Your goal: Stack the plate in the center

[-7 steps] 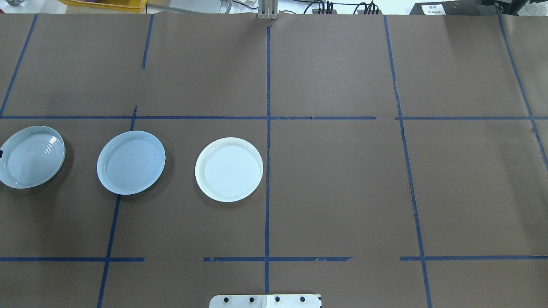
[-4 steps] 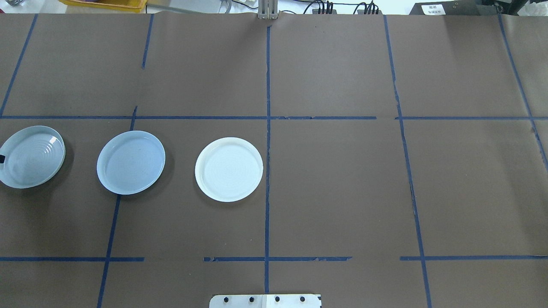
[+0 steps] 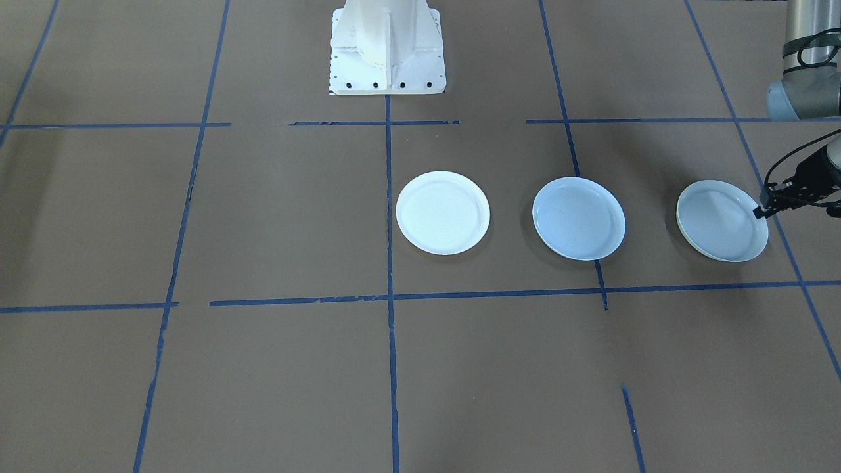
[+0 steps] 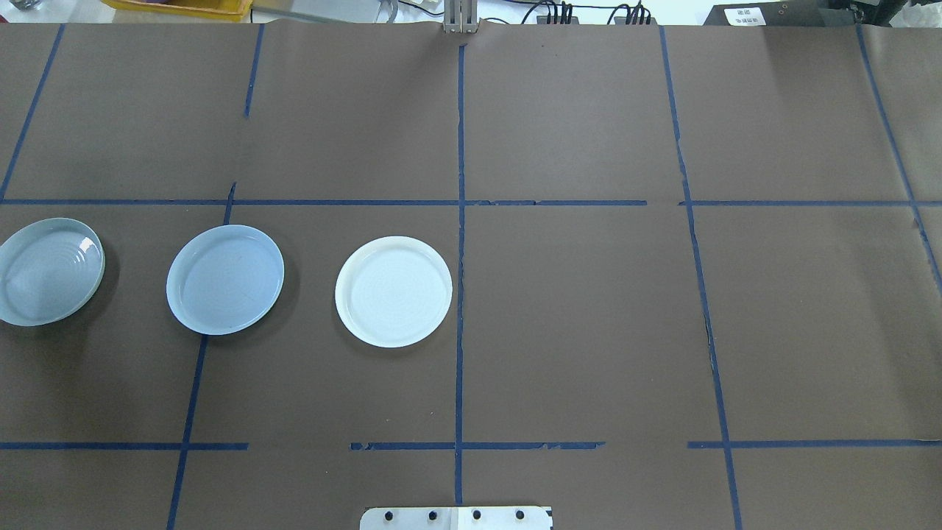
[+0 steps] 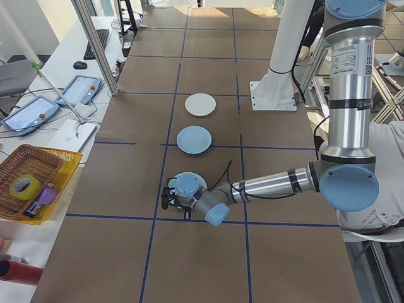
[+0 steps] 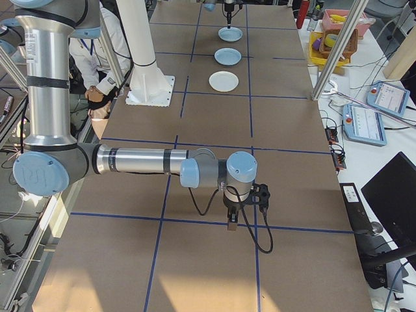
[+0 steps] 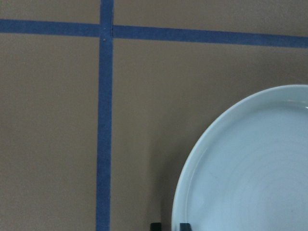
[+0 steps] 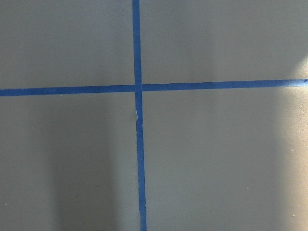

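Three plates lie in a row on the brown table. The center one is glossy pale bluish-white (image 4: 224,280) (image 3: 578,218). On its far side lies a matte white plate (image 4: 394,291) (image 3: 442,212). At the table's left end is a plate with ripple rings (image 4: 48,272) (image 3: 719,220) (image 7: 250,168). My left gripper (image 3: 762,211) (image 7: 170,226) is shut on its outer rim, one fingertip on each side. My right gripper (image 6: 231,224) hangs low over bare table far from the plates; I cannot tell its state.
Blue tape lines cross the brown table. The white robot base (image 3: 387,46) stands at the near middle edge. A yellow-rimmed basket (image 5: 28,183) and tablets sit on a side bench. A person (image 6: 97,58) sits behind the base.
The rippled plate has shifted a little to the left with my left gripper on it. The dark fingertip at the overhead view's left edge has slid out of view. The other plates are unmoved.
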